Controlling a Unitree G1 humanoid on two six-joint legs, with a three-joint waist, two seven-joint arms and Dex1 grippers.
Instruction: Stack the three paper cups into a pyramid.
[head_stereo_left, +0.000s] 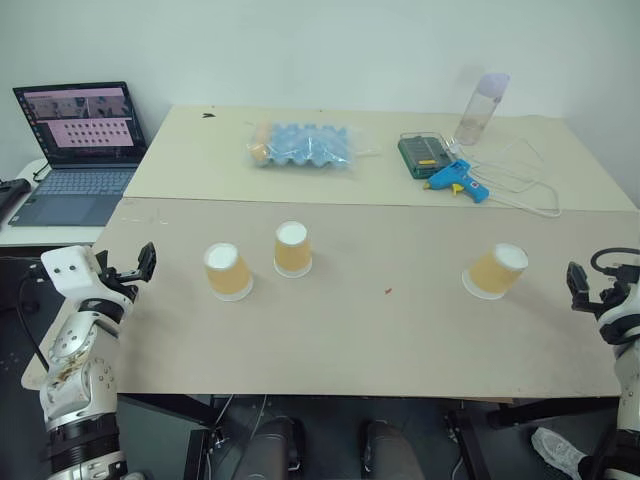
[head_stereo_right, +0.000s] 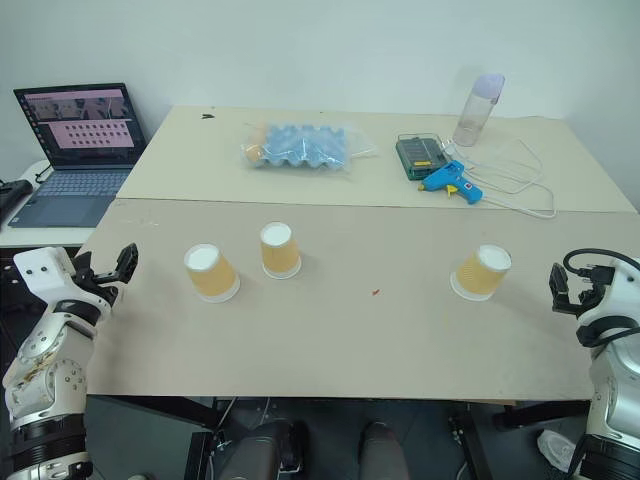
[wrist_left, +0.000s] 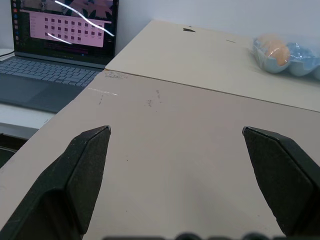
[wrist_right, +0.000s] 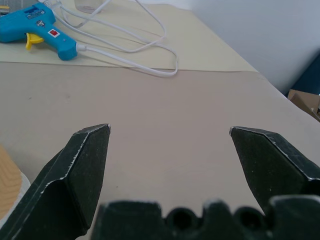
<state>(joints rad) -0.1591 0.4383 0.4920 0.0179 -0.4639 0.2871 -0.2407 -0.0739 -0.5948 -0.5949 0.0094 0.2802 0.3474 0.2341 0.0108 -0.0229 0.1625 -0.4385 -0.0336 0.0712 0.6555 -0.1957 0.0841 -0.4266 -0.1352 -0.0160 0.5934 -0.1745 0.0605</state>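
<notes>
Tan paper cups (head_stereo_left: 228, 272) (head_stereo_left: 292, 249) (head_stereo_left: 495, 271) sit upside down and apart on the counter (head_stereo_left: 380, 340), two near the left, one toward the right. Nothing is stacked yet. Left tool (wrist_left: 175, 145) and right tool (wrist_right: 170, 145) hover at the counter's edges, jaws spread and empty.

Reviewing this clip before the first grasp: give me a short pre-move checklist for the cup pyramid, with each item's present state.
1. Left gripper open, nothing between its fingers: ok.
2. Right gripper open, nothing between its fingers: ok.
3. All three paper cups upside down on the table: left cup, middle cup, right cup: ok.
4. Cups standing apart, none touching: ok.
5. Pyramid started: not ok, nothing stacked.
6. Glue gun well behind the cups: ok.
</notes>
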